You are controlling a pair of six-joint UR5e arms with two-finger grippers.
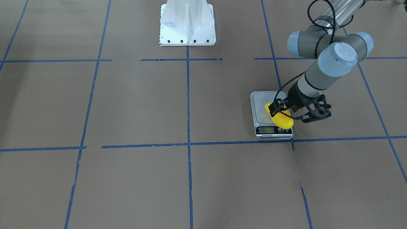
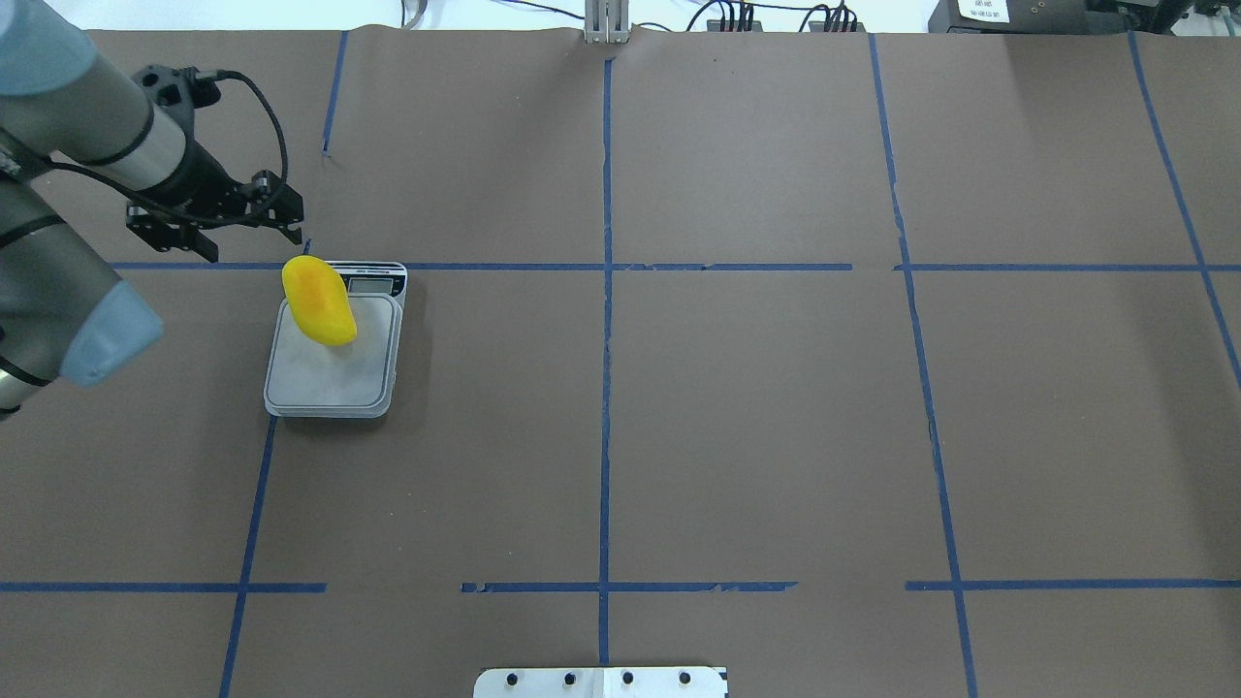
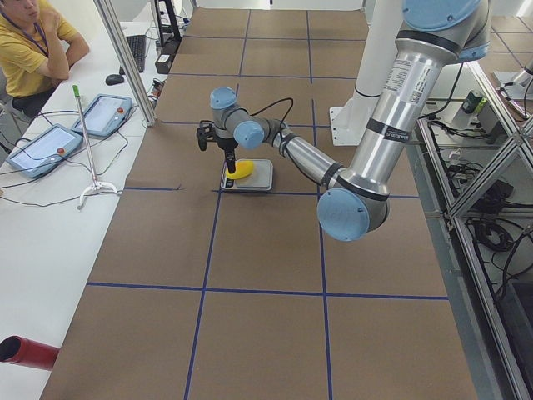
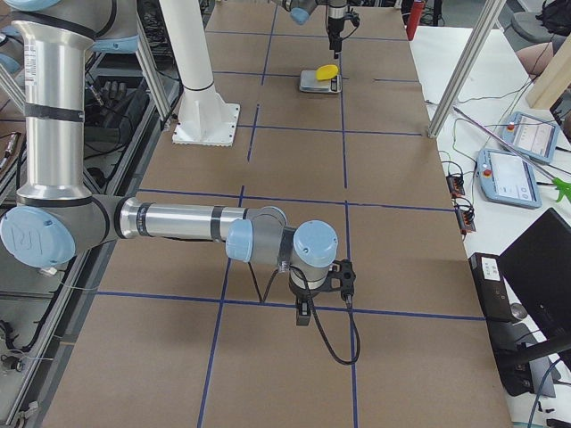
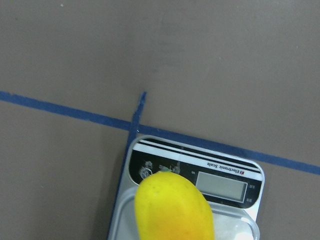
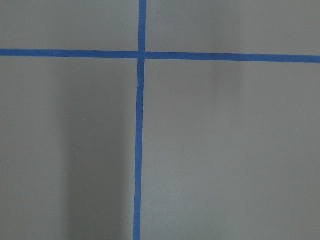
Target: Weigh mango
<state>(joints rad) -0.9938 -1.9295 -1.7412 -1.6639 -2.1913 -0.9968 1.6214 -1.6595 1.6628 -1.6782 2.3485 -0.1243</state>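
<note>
The mango [image 2: 318, 301], bright yellow with an orange blush, lies on the far-left part of the grey platform of the scale [image 2: 330, 378]. One end of it overhangs the display panel [image 5: 220, 186]. It also shows in the front view [image 1: 281, 120] and the left wrist view [image 5: 172, 210]. My left gripper [image 2: 291, 218] hangs above the scale's display end, clear of the mango, with its fingers apart and empty. My right gripper [image 4: 303, 314] points down over bare table far from the scale. It shows only in the exterior right view, so I cannot tell its state.
The white robot base [image 1: 187, 24] stands at the table's robot side. Blue tape lines grid the brown table [image 2: 756, 417]. An operator [image 3: 29, 50] sits past the far edge beside tablets [image 3: 102, 113]. A red tube [image 3: 25, 352] lies off the table.
</note>
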